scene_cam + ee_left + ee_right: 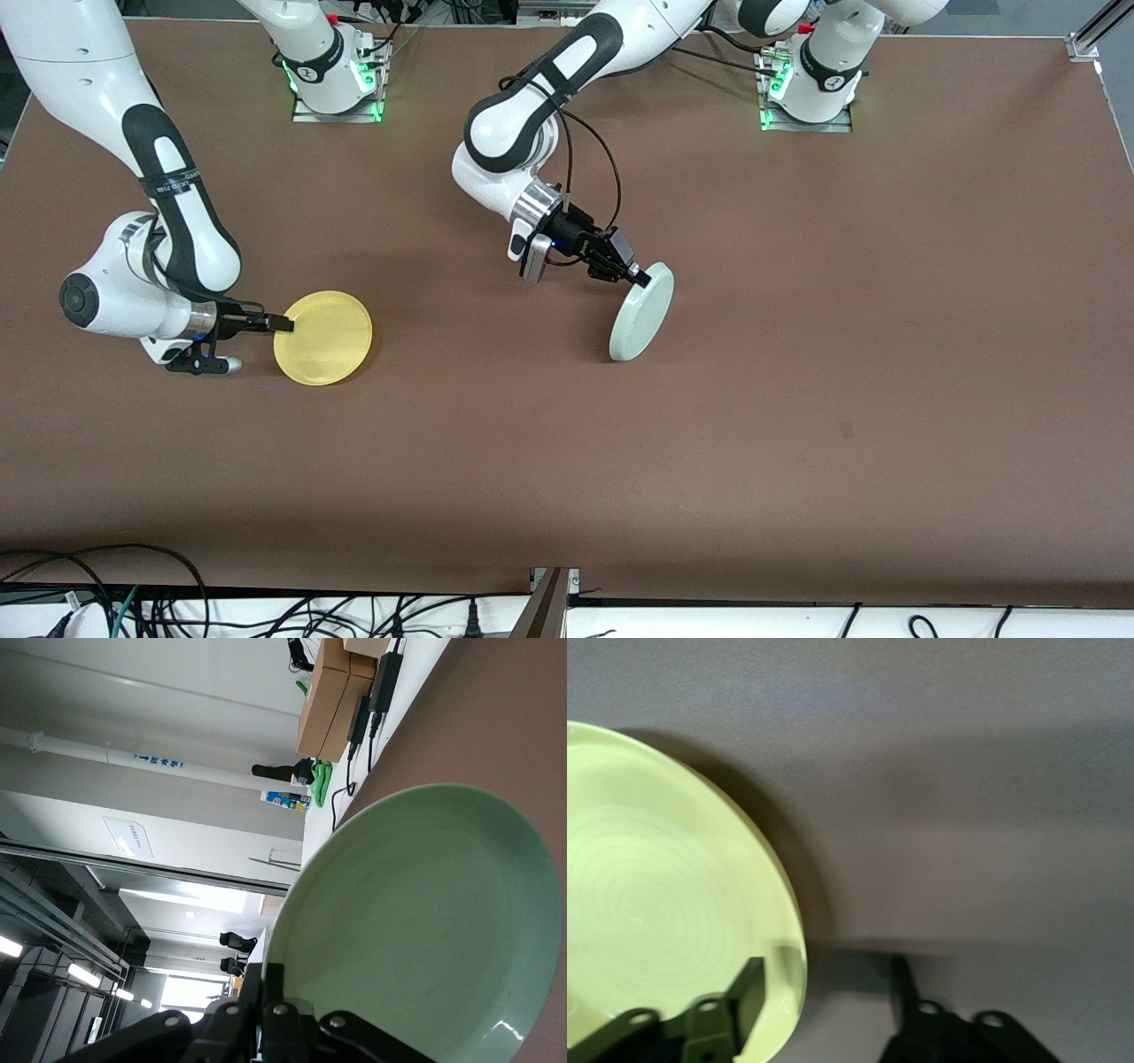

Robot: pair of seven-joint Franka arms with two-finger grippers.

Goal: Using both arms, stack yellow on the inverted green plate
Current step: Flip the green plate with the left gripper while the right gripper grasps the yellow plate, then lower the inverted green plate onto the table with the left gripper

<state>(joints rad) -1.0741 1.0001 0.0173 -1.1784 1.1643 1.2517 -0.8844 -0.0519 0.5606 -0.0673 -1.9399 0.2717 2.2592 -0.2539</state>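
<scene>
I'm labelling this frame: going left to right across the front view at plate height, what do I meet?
Right gripper → yellow plate → left gripper → green plate, tilted up on its edge.

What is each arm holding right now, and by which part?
Left gripper holds the green plate by its rim, tipped on edge. Right gripper straddles the yellow plate's rim; not clearly gripping.

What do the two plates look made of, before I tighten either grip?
Green plate: likely glazed ceramic or hard melamine. It is smooth and glossy, with a bright glint at the rim and faint concentric rings.
Yellow plate: same shape and the same rings, with a softer satin sheen. Probably the same material, though plastic cannot be ruled out.
</scene>
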